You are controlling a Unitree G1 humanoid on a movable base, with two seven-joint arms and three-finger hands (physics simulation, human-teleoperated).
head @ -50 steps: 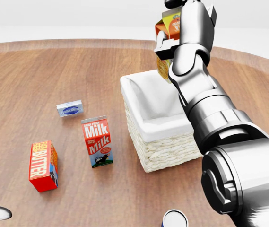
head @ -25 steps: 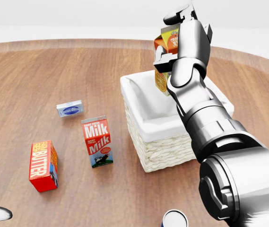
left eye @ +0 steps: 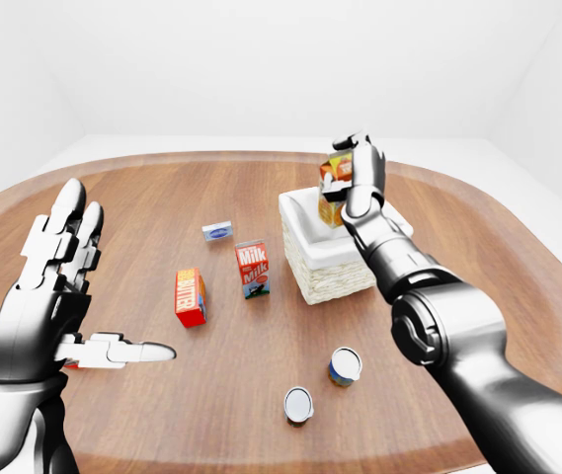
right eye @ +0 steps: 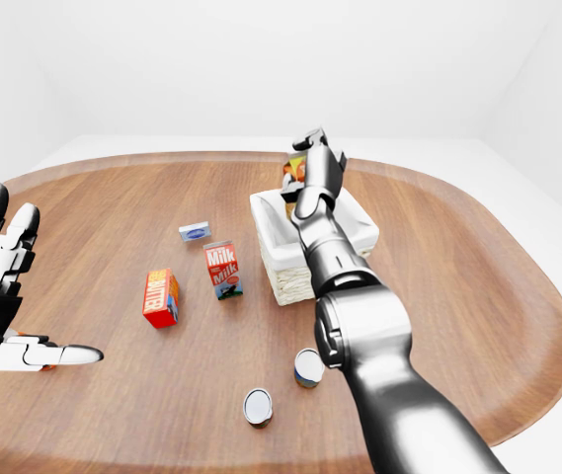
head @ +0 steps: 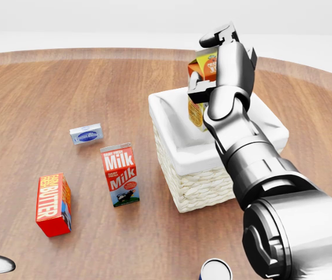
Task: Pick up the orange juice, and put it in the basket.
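While the right hand sits at upper centre-right of the left-eye view, its fingers are clamped round the orange juice, an upright carton held over the open top of the basket, lower end about level with the white liner rim. Left of the basket on the wooden table: milk carton upright, butter box further left, small blue-grey packet above them. Two cans stand at lower centre. Left hand fills the lower left, fingers spread wide, thumb out to the right, holding nothing. Head view: the right arm runs from bottom right up to the hand at upper centre-right; the carton shows orange and yellow to the left of the fingers, its bottom dipping inside the basket walls; whether it touches the liner, cannot tell. Milk carton at centre-left, butter box at lower left, packet above them, one can top cut by the bottom edge. Right-eye view: same layout shifted left; the carton is mostly hidden behind the right hand at upper centre, basket just below it, left hand at the left edge, fingers apart.
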